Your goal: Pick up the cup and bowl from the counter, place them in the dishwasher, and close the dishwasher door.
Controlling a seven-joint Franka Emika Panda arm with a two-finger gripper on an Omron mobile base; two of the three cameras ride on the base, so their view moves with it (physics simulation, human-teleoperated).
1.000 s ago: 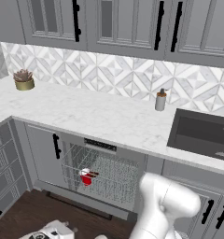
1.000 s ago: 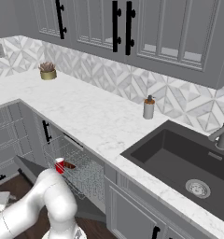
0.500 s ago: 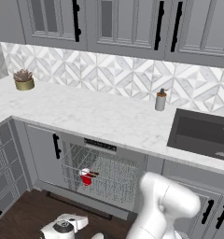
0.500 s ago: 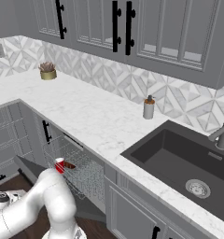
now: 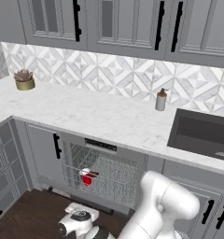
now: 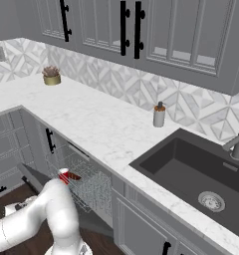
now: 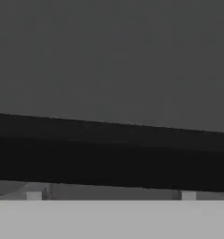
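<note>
Hand (image 5: 73, 226) is swinging low to the door (image 7: 109, 60), cup (image 5: 87, 177) racked, grip state unclear, closing coming up.

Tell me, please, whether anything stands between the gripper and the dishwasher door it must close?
Nothing visible does: the hand view looks straight onto the dishwasher door and its black bar handle, close ahead. The wire rack holding the cup seems to protrude, which may hinder closing.
</note>
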